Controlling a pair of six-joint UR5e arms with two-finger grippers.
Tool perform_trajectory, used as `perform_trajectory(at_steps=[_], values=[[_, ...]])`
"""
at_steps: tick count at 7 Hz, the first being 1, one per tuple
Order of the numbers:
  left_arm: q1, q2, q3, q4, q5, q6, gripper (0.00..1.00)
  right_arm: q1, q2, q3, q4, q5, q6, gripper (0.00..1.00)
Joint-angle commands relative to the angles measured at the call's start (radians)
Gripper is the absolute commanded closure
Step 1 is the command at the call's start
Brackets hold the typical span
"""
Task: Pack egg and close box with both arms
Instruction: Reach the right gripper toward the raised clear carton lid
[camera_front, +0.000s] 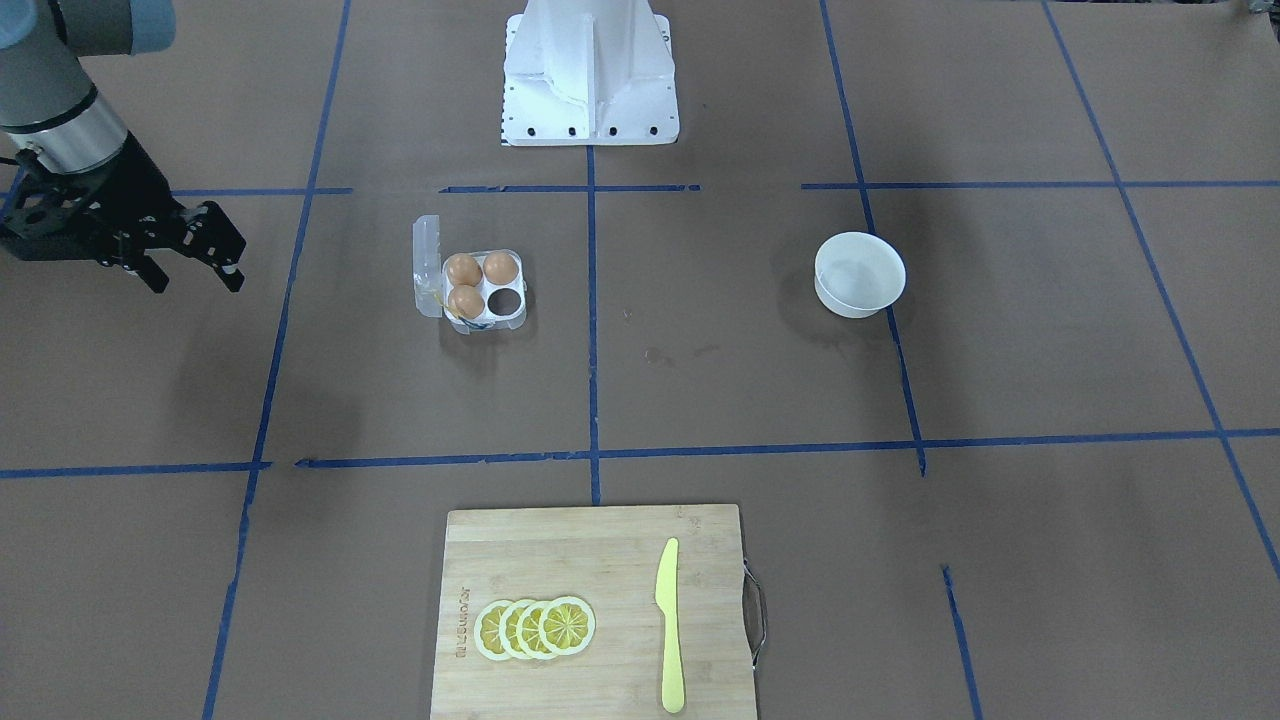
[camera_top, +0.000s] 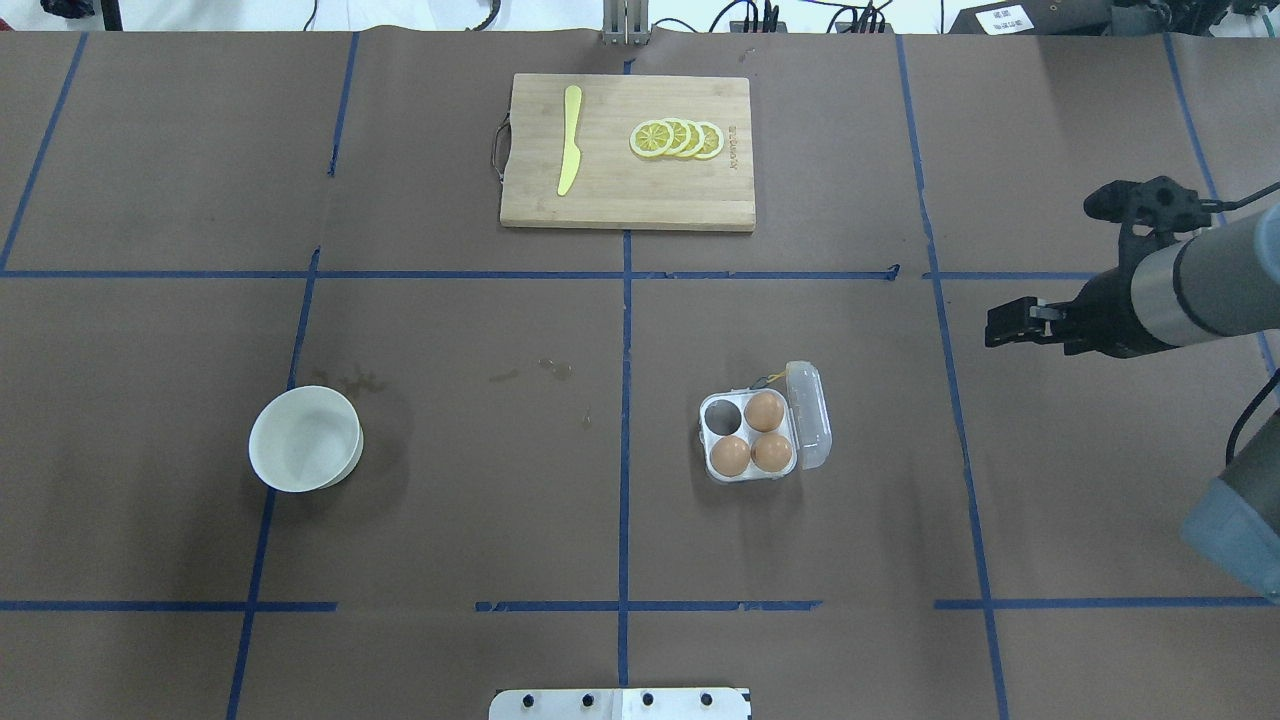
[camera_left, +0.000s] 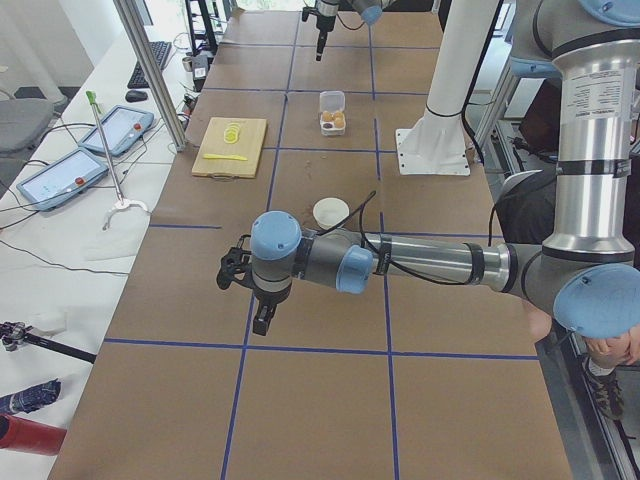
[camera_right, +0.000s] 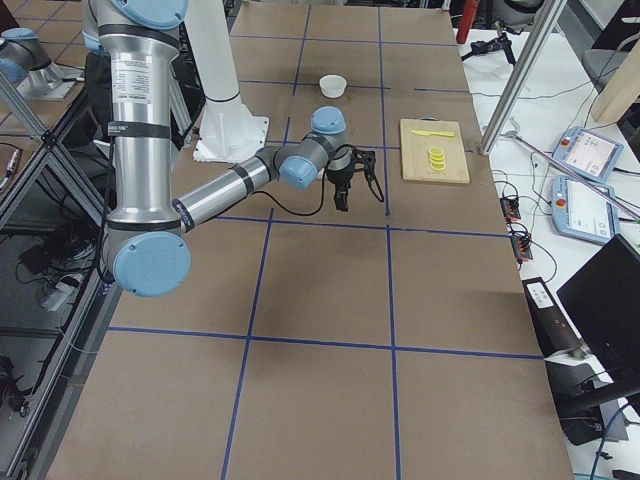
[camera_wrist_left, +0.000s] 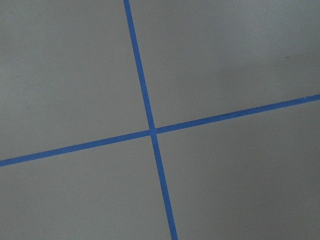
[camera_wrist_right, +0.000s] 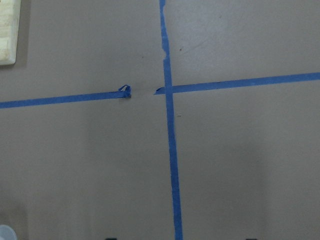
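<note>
The box (camera_front: 519, 316) is a clear four-cell carton with its lid (camera_front: 428, 268) hinged open to the side. It holds three alike brown eggs (camera_front: 462, 268) (camera_front: 500, 267) (camera_front: 466, 300), and one cell (camera_front: 505, 300) is empty. No egg lies outside the box. It also shows in the overhead view (camera_top: 706, 434). My right gripper (camera_front: 197, 283) is open and empty, held above the table well to the side of the box; it also shows in the overhead view (camera_top: 1042, 268). My left gripper (camera_left: 252, 295) shows only in the exterior left view, far from the box, and it is open.
A round white bowl (camera_top: 305, 440) stands on the robot's left side. A wooden cutting board (camera_top: 627, 150) at the far edge carries lemon slices (camera_top: 677, 139) and a yellow knife (camera_top: 569, 140). The white pedestal base (camera_front: 590, 75) stands behind the box. Blue tape lines cross the brown paper.
</note>
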Motion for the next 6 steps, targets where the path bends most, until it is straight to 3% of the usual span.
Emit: perform_trajectory(at_steps=[1,2,6], values=[[0.0,-0.001,-0.008,-0.002,0.001,0.0,0.0,-0.096,0.058,-0.013,0.009,-0.045,0.067,0.05],[0.0,-0.004,-0.008,-0.002,0.001,0.0,0.0,-0.133,0.091,-0.034,0.009,-0.075,0.07,0.0],[0.002,-0.005,-0.011,-0.002,0.001,0.002,0.0,-0.254,0.193,-0.051,-0.004,-0.157,0.168,0.0]])
